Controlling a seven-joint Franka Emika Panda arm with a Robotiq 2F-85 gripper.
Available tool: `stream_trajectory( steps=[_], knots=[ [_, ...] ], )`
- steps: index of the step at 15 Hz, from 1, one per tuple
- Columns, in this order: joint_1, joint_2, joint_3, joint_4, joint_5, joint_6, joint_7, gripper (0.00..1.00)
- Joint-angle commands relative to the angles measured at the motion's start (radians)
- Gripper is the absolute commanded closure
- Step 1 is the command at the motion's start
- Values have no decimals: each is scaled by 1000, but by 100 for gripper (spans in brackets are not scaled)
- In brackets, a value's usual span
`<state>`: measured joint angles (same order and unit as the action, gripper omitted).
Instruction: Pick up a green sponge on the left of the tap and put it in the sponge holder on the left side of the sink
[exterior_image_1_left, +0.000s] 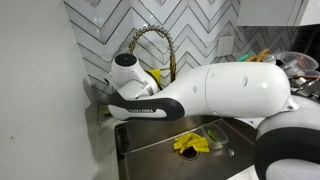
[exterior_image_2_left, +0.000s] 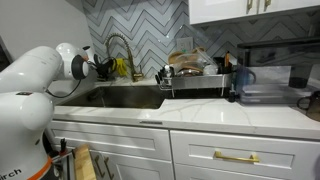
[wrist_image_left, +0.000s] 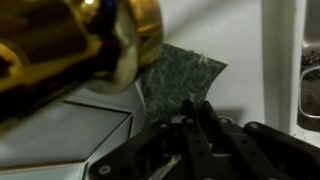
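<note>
Green sponge (wrist_image_left: 182, 78) sits beside the gold tap (wrist_image_left: 70, 45), apparently not lifted. Our tool (wrist_image_left: 192, 115) is right at it; it's only slightly open. Grasp and placing both remain.

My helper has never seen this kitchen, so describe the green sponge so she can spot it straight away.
Start at the sink with the curved gold tap against the herringbone tiles. In the wrist view the sponge sits just beside that tap. It is a flat, dark green, rough-faced pad, unlike the shiny gold metal.
</note>
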<state>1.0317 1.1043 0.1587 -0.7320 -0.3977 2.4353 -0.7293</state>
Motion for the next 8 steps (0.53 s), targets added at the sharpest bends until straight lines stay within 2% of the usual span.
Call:
stream_trajectory(
  steps=[1, 8],
  knots=[
    [-12, 20, 26, 24, 17, 19, -34, 100],
    [-6, -60, 29, -32, -1, 21, -1, 98]
  ],
)
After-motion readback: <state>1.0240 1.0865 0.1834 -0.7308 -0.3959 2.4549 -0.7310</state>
